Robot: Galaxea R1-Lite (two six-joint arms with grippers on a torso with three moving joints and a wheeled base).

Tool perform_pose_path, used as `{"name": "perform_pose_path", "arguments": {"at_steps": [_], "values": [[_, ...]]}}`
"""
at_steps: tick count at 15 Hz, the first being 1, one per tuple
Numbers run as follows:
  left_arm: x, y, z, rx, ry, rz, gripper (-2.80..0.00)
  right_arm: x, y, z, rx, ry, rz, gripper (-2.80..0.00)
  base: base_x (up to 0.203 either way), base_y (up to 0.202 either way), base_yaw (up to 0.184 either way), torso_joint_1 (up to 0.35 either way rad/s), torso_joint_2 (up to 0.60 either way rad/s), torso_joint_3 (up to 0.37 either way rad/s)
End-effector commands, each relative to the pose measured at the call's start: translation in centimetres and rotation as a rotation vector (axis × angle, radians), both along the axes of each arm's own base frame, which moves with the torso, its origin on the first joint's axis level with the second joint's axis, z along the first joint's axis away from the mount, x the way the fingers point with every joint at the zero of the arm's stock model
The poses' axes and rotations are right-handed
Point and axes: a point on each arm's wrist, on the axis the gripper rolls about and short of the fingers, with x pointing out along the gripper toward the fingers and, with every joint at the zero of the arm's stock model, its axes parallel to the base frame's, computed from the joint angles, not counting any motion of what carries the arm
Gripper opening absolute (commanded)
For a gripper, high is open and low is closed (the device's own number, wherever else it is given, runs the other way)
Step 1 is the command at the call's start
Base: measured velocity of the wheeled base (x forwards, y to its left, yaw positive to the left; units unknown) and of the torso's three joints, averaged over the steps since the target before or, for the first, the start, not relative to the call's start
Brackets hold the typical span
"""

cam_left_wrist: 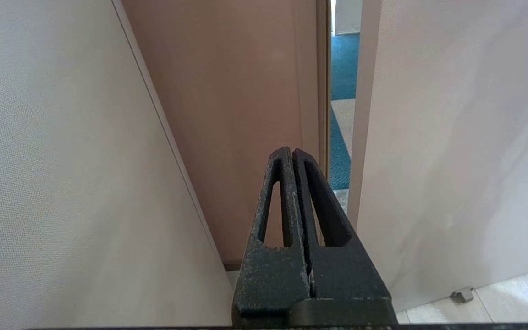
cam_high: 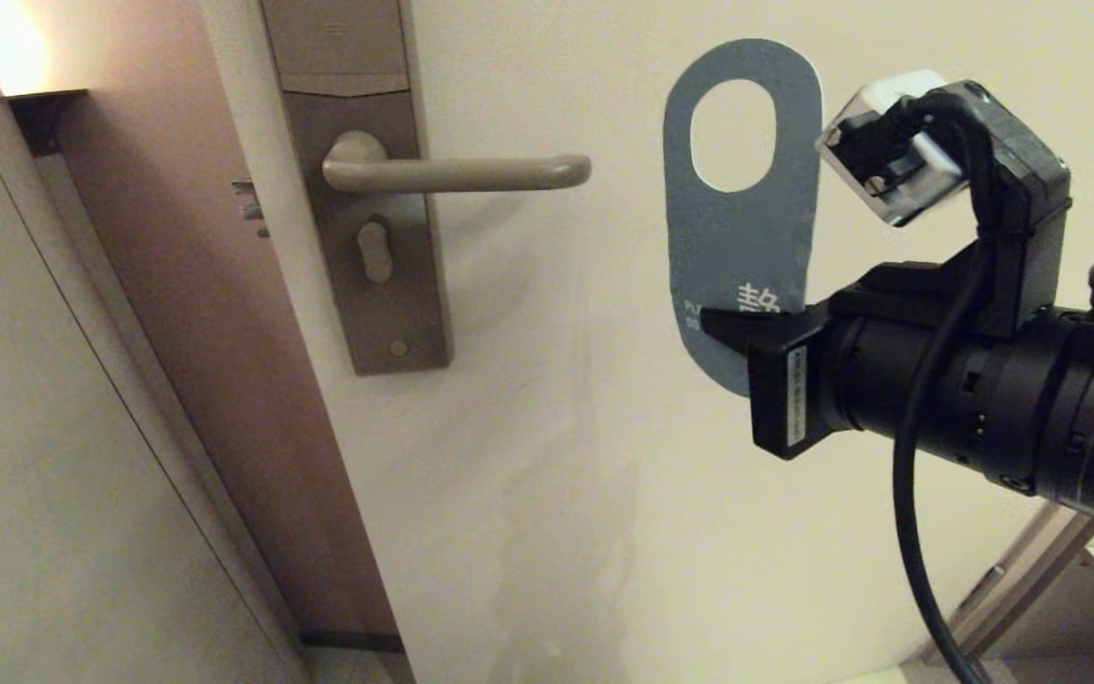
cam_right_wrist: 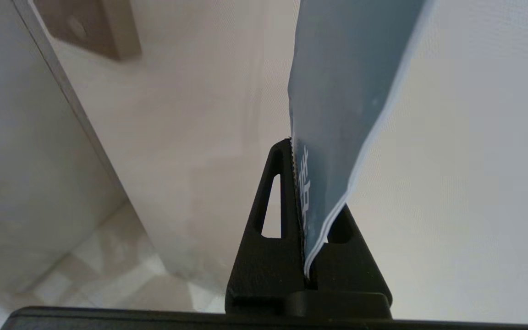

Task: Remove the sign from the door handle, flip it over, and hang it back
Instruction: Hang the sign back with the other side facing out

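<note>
Right gripper [cam_high: 732, 328] at right of frame, fingers [cam_right_wrist: 282, 201] clamped on lower end of blue sign [cam_high: 742, 237], sign upright, oval hole uppermost, well right of bare door handle [cam_high: 457, 173], left gripper [cam_left_wrist: 293, 158] fingers closed, empty, low beside door edge

You're looking at a cream door [cam_high: 556, 427] standing ajar, a brown frame [cam_high: 224, 313], a lamp [cam_high: 10, 47] glowing, blue carpet [cam_left_wrist: 343, 68] showing beyond.

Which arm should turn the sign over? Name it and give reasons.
Right. The right hand already pinches the sign at its lower end, clear of the door handle. The left hand is shut, empty, facing the door gap.
</note>
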Motion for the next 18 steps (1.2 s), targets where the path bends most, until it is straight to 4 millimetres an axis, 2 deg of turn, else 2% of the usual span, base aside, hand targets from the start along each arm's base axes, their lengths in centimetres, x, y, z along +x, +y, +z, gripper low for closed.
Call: {"name": "perform_pose_path", "arguments": {"at_steps": [1, 4, 8, 10, 18], "values": [[0.0, 0.0, 0.0, 0.001, 0.000, 0.000, -2.80, 0.2, 1.4, -0.6, -0.007, 0.015, -0.001, -2.80, 0.000, 0.000, 0.000, 0.000, 0.00, 0.000], [0.0, 0.0, 0.0, 0.001, 0.000, 0.000, -2.80, 0.1, 2.7, -1.0, 0.009, 0.029, -0.025, -2.80, 0.000, 0.000, 0.000, 0.000, 0.00, 0.000], [0.0, 0.0, 0.0, 0.001, 0.000, 0.000, -2.80, 1.0, 4.4, -0.2, 0.041, 0.005, -0.022, -2.80, 0.000, 0.000, 0.000, 0.000, 0.00, 0.000], [0.0, 0.0, 0.0, 0.001, 0.000, 0.001, -2.80, 0.8, 5.4, -0.5, 0.027, 0.003, -0.029, -2.80, 0.000, 0.000, 0.000, 0.000, 0.00, 0.000], [0.0, 0.0, 0.0, 0.001, 0.000, 0.000, -2.80, 1.2, 6.5, -0.9, 0.022, 0.006, -0.029, -2.80, 0.000, 0.000, 0.000, 0.000, 0.00, 0.000]]}}
